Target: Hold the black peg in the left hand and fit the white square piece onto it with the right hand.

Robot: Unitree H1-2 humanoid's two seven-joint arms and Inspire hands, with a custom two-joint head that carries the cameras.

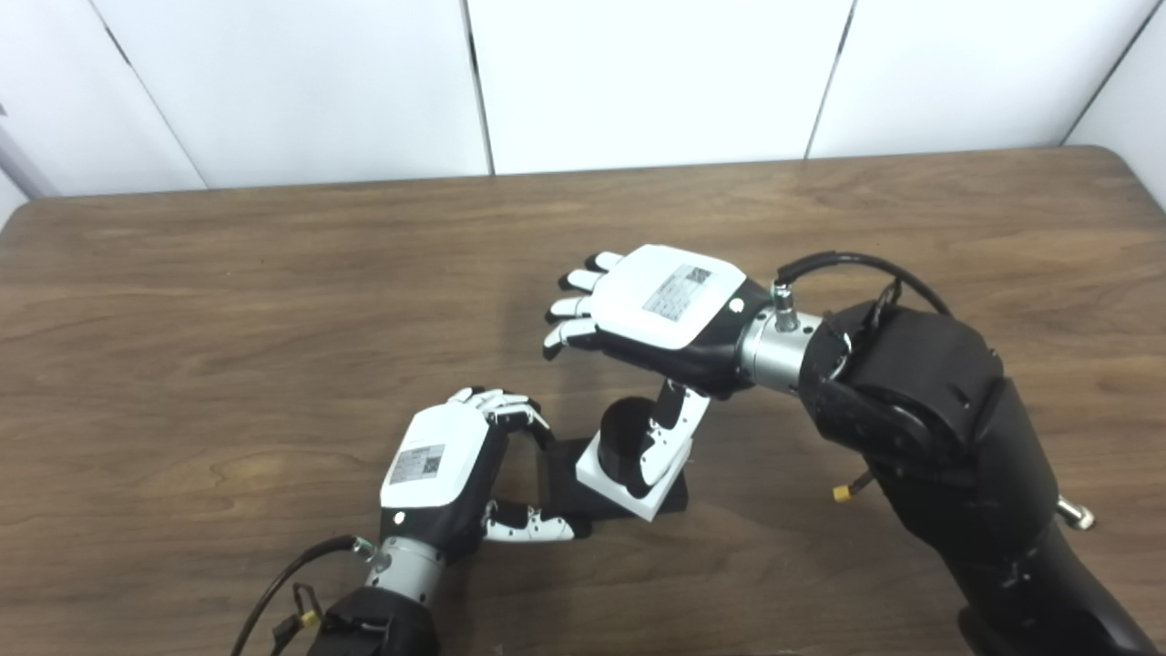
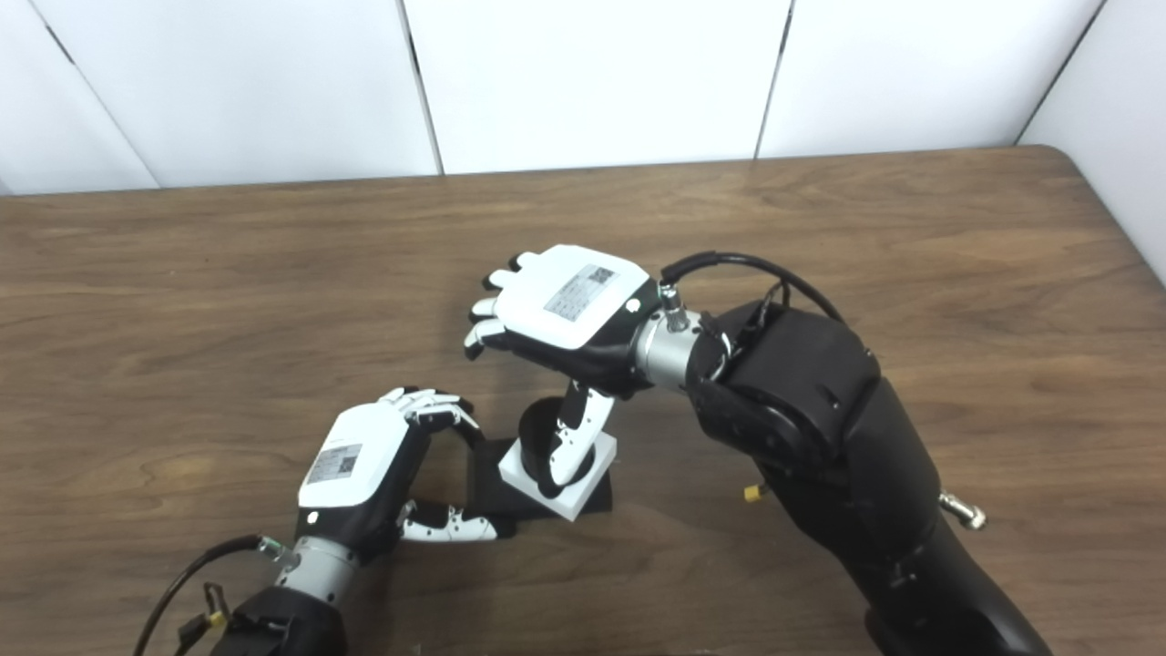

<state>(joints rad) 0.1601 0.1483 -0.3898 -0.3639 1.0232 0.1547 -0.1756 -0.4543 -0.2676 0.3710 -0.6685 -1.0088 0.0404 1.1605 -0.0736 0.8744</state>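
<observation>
Left hand is gripping the flat base of the black peg on the tabletop, while the white square piece is sitting tilted around it, seemingly not fully seated, right hand spread wide above, thumb touching it.

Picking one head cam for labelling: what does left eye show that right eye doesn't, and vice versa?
Left eye only: a grey strip at the far left wall edge, and the rounded far-right corner of the brown wooden table close to the frame edge.

Right eye only: more white wall right of that corner.

Both: the left hand gripping the black peg's flat base, and the white square piece sitting around the black round peg, tilted, with the right hand above it, thumb down on the piece.
</observation>
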